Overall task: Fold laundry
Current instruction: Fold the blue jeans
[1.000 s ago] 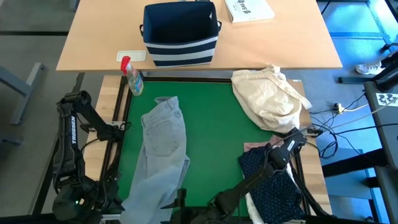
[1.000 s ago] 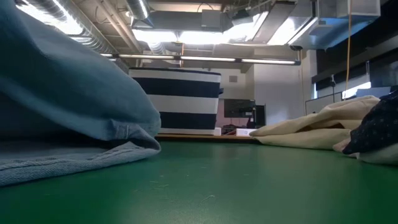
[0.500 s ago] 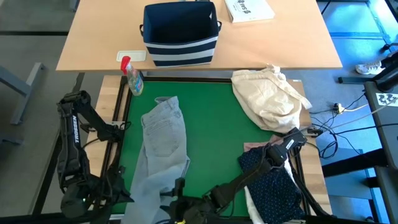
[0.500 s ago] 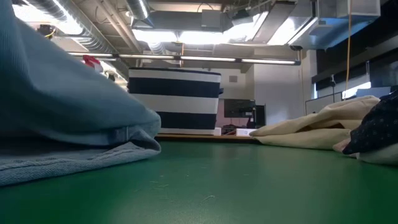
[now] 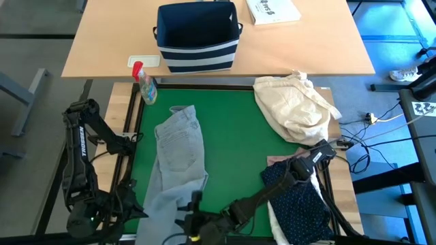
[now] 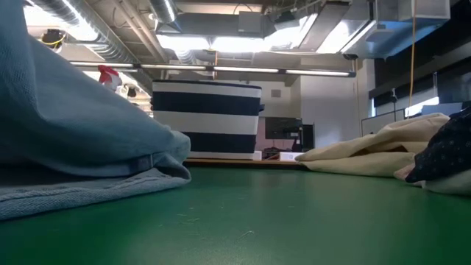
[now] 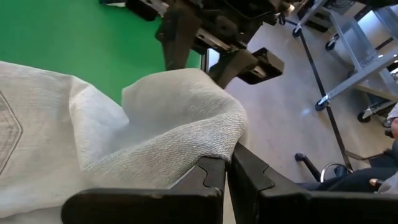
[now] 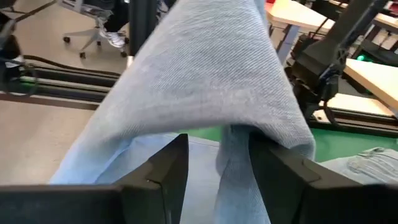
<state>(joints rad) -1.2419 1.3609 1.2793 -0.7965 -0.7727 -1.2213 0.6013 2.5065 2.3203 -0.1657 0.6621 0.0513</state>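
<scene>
- Shifted since a second ago: right gripper (image 5: 193, 216) has moved farther in from the table's near edge to reach the jeans' hem, and the left arm's lower end has edged right toward it; the denim in the low view sits slightly lower, uncovering the spray bottle (image 6: 108, 76).
- Jeans (image 5: 178, 153): light grey, laid lengthwise on the left half of the green mat (image 5: 235, 129), waistband far, leg ends near.
- Left gripper (image 7: 225, 169): clamped tight on a fold of the hem, apparently one corner for the fold.
- Right gripper, wrist view (image 8: 217, 163): fingers partly apart, astride a hanging fold of denim, not visibly pinching it.
- Dotted shirt (image 5: 300, 207): navy, near right, under the right arm, awaiting its turn.
- Cream bundle (image 5: 294, 105): far right.
- Striped bin (image 5: 197, 37): on the far wooden table.
</scene>
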